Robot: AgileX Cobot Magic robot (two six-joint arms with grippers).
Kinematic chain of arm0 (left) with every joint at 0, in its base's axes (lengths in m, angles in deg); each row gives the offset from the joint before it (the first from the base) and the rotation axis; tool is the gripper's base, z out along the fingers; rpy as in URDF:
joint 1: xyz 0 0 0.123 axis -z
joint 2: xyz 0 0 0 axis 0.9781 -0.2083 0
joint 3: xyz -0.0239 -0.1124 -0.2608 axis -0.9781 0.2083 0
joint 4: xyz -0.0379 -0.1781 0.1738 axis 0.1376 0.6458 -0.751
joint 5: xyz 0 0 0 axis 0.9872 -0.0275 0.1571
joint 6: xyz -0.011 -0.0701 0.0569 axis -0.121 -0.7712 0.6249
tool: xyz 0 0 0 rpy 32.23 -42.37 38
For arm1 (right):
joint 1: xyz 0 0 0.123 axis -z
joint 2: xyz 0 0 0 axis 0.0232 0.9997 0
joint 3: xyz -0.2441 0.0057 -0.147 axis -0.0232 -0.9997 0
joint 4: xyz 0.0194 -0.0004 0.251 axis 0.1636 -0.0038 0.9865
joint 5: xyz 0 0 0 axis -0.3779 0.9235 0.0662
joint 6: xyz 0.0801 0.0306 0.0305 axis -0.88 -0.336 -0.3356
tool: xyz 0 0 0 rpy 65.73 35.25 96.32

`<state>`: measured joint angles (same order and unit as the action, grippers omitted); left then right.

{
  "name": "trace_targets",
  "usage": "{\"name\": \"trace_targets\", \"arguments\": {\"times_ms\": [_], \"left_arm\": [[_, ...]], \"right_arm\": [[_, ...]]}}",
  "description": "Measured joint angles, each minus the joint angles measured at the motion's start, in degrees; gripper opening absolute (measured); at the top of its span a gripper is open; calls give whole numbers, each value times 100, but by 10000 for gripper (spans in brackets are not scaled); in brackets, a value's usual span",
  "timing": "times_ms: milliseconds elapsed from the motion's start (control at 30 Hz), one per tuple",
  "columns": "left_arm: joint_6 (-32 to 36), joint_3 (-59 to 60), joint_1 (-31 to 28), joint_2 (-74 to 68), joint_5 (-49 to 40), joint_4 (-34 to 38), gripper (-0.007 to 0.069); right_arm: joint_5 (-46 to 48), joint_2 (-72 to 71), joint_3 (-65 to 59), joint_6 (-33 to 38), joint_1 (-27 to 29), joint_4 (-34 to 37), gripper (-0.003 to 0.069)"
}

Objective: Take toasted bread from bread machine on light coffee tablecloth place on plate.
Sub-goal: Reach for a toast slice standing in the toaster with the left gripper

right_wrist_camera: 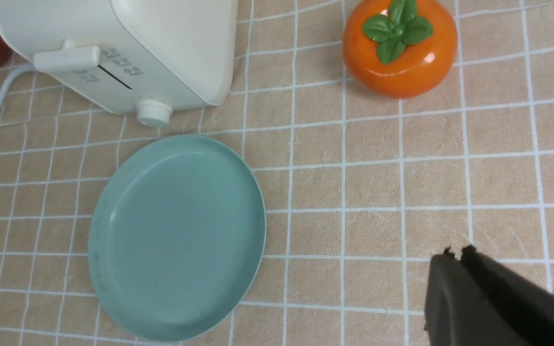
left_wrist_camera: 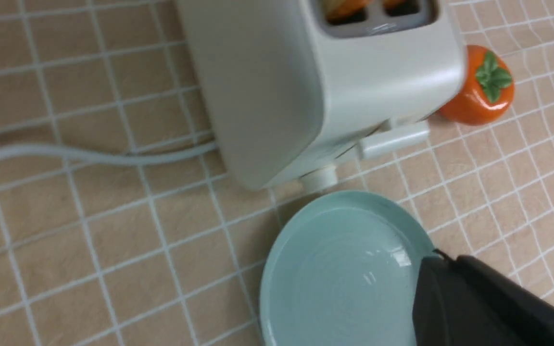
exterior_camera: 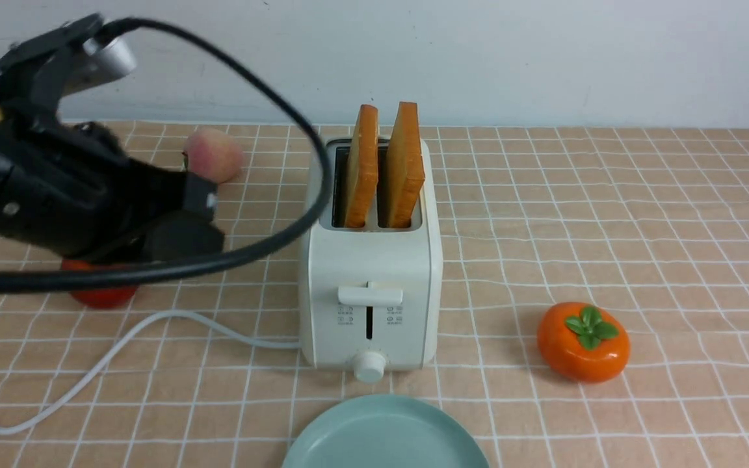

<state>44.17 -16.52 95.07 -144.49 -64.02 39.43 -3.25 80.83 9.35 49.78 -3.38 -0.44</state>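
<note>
Two slices of toasted bread (exterior_camera: 363, 166) (exterior_camera: 406, 162) stand upright in the slots of the cream-white bread machine (exterior_camera: 371, 279), mid-table on the light coffee tablecloth (exterior_camera: 608, 214). The mint-green plate (exterior_camera: 384, 435) lies empty just in front of the toaster. My left arm (exterior_camera: 88, 195) hangs raised left of the toaster. In its wrist view the left gripper (left_wrist_camera: 443, 259) is shut and empty over the plate's rim (left_wrist_camera: 306, 226), with the toaster (left_wrist_camera: 306, 72) beyond. My right gripper (right_wrist_camera: 455, 252) is shut and empty above the cloth, beside the plate (right_wrist_camera: 176, 235). It is out of the front view.
An orange persimmon (exterior_camera: 582, 341) sits right of the toaster. A peach (exterior_camera: 215, 155) lies at the back left and a red fruit (exterior_camera: 98, 296) under my left arm. The white power cord (exterior_camera: 121, 344) runs from the toaster to the left front edge.
</note>
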Motion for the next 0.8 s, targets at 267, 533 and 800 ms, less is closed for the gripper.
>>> {"name": "trace_targets", "arguments": {"times_ms": [267, 533, 800], "left_arm": [[-409, -1357, 849, -1066, 33, -858, -13], [-431, -1866, 1000, -2125, 854, -953, 202], [-431, -1866, 1000, -2858, 1895, -952, 507]], "right_arm": [[0, 0, 0, 0, 0, 5, 35], [0, 0, 0, 0, 0, 115, 41], [-5, 0, 0, 0, 0, 233, 41]]}}
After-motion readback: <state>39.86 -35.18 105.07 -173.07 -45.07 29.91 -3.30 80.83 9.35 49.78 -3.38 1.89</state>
